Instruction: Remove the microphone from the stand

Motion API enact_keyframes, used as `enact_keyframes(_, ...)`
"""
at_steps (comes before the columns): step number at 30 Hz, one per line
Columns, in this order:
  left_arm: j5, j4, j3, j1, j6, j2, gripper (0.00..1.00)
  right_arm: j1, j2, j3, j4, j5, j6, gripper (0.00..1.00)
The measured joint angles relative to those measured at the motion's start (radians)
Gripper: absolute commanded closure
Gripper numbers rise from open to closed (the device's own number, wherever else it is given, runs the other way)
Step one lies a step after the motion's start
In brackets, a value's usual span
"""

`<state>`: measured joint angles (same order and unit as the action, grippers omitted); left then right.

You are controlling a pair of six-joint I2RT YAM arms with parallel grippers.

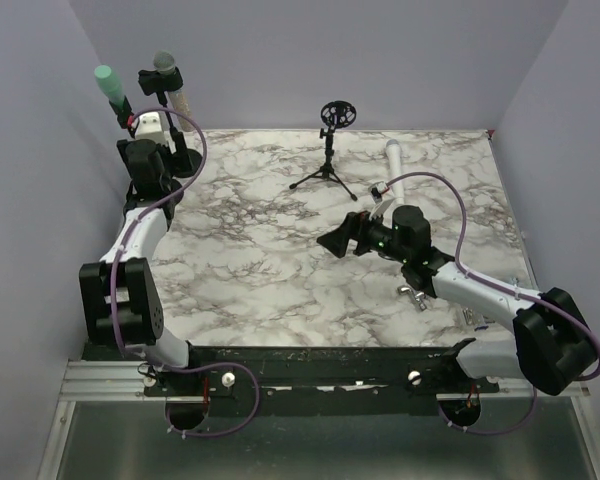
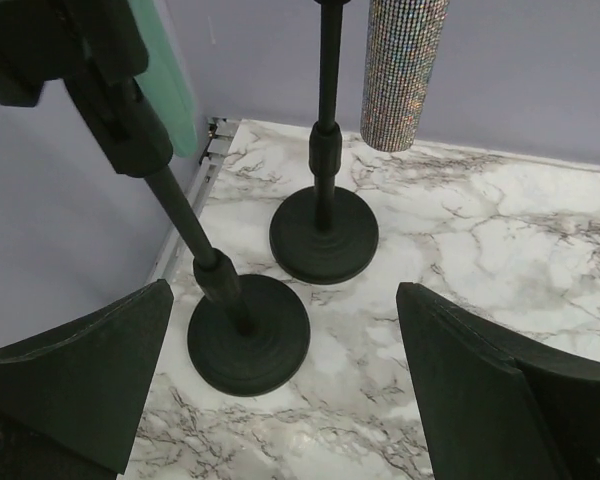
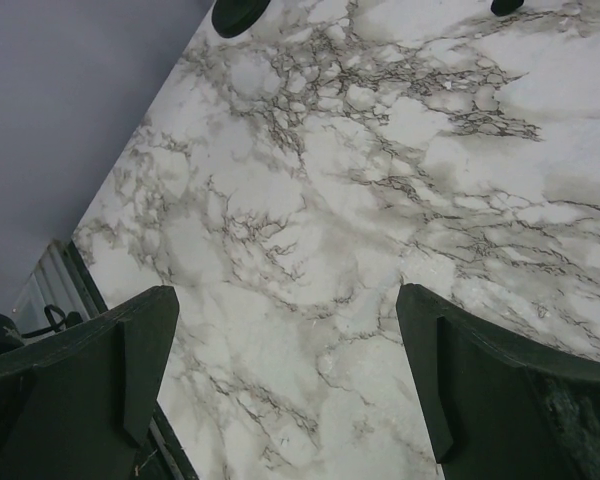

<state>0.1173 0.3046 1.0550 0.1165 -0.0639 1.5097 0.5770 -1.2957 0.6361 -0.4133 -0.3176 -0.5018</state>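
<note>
Two round-based black stands rise at the table's far left. The nearer stand holds a mint-green microphone, tilted. The farther stand holds a glittery silver microphone. My left gripper is open just in front of both bases, touching neither, with nothing held between its fingers. A white microphone lies flat at the back right. My right gripper hangs open over mid-table, holding nothing.
A small black tripod with an empty ring mount stands at the back centre. Purple walls close the table on the left, back and right. A metal rail runs along the left edge beside the stands.
</note>
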Motion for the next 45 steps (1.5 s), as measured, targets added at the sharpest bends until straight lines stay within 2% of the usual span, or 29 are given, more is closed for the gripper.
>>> enact_keyframes(8, 0.0, 0.038, 0.059, 0.026, 0.034, 0.17, 0.05, 0.0, -0.014, -0.002, -0.007, -0.006, -0.003, 0.0)
enact_keyframes(11, 0.038, 0.025, 0.111, 0.028, 0.025, 0.214, 0.09, 0.0, -0.037, -0.002, -0.008, -0.006, -0.003, 0.0)
enact_keyframes(16, 0.1, -0.019, 0.229, 0.029, 0.003, 0.252, 0.13, 0.0, -0.086, -0.002, -0.009, -0.006, -0.003, 0.0)
enact_keyframes(19, 0.121, -0.02, 0.249, 0.03, 0.003, 0.253, 0.17, 0.0, -0.111, -0.001, -0.008, -0.006, -0.003, 0.0)
enact_keyframes(23, 0.141, -0.039, 0.262, 0.033, 0.003, 0.261, 0.32, 0.0, -0.128, -0.001, -0.008, -0.006, -0.003, 0.0)
enact_keyframes(30, 0.161, -0.074, 0.286, 0.034, 0.008, 0.294, 0.69, 0.0, -0.13, -0.001, -0.008, -0.005, -0.003, 0.0)
enact_keyframes(32, 0.164, -0.076, 0.286, 0.035, 0.01, 0.294, 0.8, 0.0, -0.13, -0.001, -0.008, -0.005, -0.003, 0.0)
enact_keyframes(34, 0.168, -0.075, 0.286, 0.035, 0.011, 0.294, 1.0, 0.0, -0.13, -0.001, -0.007, -0.004, -0.003, 0.0)
enact_keyframes(45, 0.116, -0.047, 0.257, 0.039, 0.006, 0.279, 1.0, 0.0, -0.121, -0.001, -0.007, 0.019, 0.002, 0.0)
